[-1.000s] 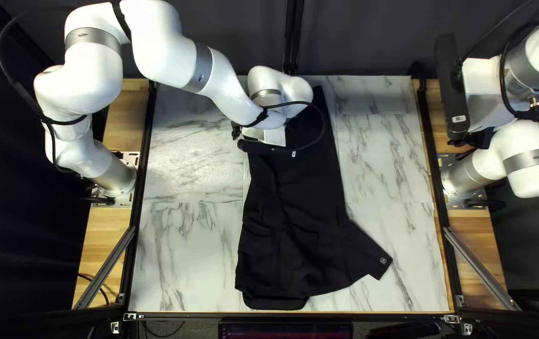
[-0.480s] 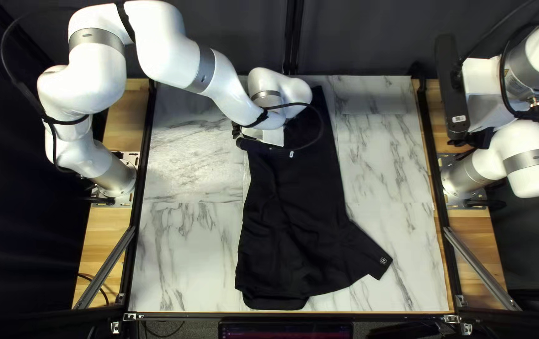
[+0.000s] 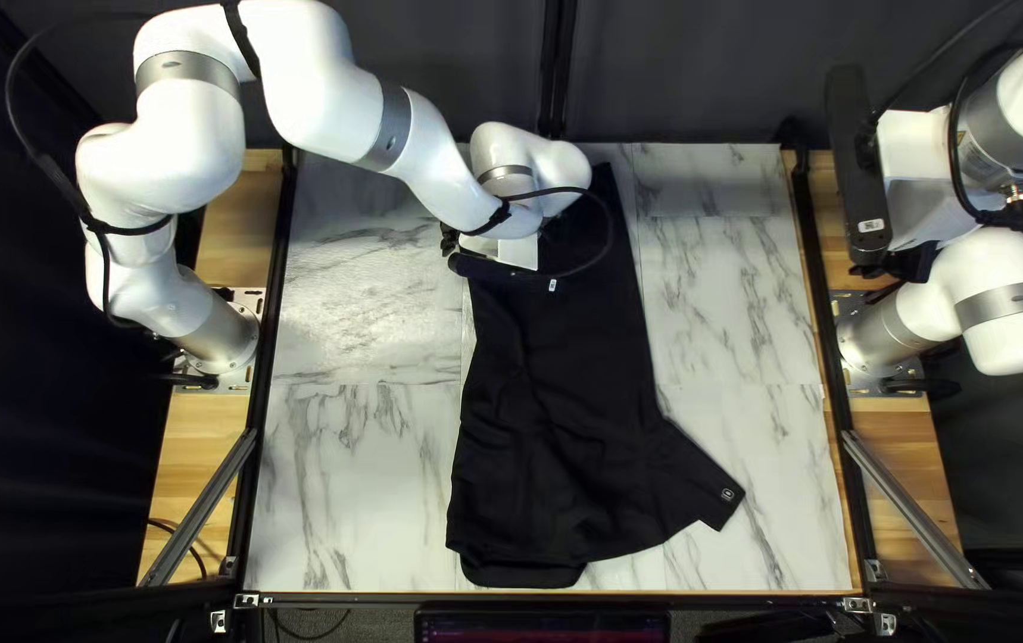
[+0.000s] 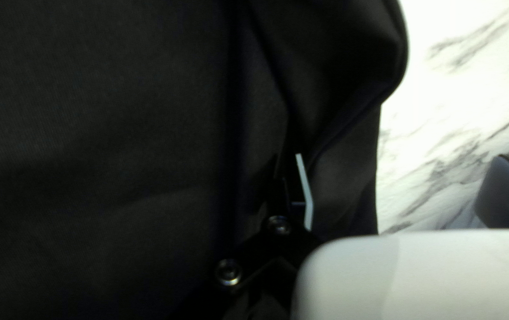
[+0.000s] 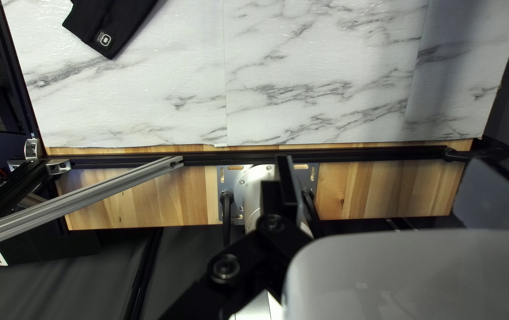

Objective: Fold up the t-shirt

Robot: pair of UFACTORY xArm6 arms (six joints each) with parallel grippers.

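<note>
Left arm crept back; left pincer seemingly on t-shirt far end, grip unclear.

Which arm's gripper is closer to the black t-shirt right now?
Left. The left gripper is down at the t-shirt's far end; the right gripper hangs beyond the table's right edge, over its own base, well clear of the cloth.

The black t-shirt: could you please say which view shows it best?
The top left view: nearly the whole t-shirt lies lengthwise down the marble table. The left wrist view shows only close dark cloth beside marble; the right wrist view catches just one sleeve tip.
</note>
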